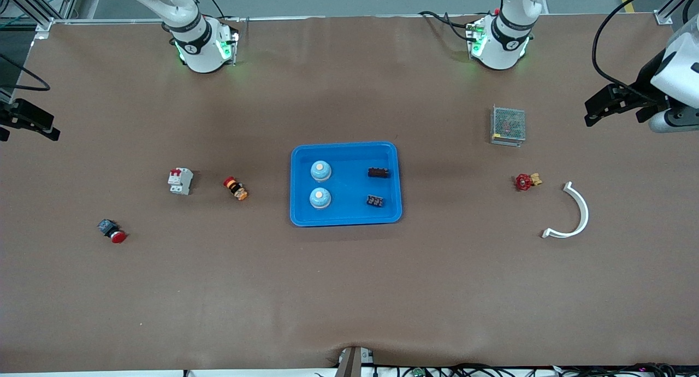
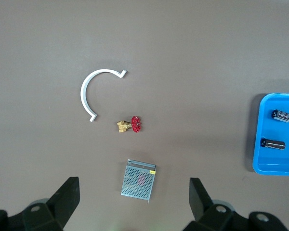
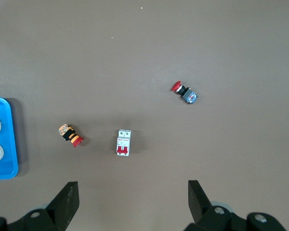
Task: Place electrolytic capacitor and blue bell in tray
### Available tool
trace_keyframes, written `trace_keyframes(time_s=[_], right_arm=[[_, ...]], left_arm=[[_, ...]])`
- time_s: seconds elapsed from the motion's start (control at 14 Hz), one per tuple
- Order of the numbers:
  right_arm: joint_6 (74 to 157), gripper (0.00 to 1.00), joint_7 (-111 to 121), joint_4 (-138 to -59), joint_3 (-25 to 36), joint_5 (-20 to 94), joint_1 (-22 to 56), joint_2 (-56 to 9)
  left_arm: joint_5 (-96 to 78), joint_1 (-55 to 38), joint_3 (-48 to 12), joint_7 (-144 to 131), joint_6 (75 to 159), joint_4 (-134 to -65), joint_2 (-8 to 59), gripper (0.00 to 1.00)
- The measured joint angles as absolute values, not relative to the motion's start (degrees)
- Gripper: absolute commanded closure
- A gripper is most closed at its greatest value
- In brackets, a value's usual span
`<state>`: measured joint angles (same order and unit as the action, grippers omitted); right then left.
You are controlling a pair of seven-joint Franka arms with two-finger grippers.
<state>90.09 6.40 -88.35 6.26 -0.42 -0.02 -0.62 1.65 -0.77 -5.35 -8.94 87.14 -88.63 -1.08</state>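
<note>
Both jaws spread wide and empty, left gripper and right gripper parked over opposite table ends, well clear of the shallow bright blue plastic tray already holding two pale blue dome bells and two dark cylindrical capacitors.

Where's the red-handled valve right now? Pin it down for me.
In the front view the red-handled valve lies on the table toward the left arm's end, beside the white curved clip and nearer the front camera than the metal mesh box.

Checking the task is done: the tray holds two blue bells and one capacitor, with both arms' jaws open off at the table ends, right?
Not quite: the tray holds two capacitors, not one, as the front view shows. Two blue bells and open jaws are correct.
</note>
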Motion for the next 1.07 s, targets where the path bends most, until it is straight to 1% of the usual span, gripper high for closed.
trace_keyframes(time_s=[1.07], right_arm=[[90.07,0.00,6.40,-88.29,6.14,-0.42,-0.03,-0.62]], left_arm=[[1.65,-0.84,-5.37,-8.94,86.98,-87.66,-1.12,0.00]])
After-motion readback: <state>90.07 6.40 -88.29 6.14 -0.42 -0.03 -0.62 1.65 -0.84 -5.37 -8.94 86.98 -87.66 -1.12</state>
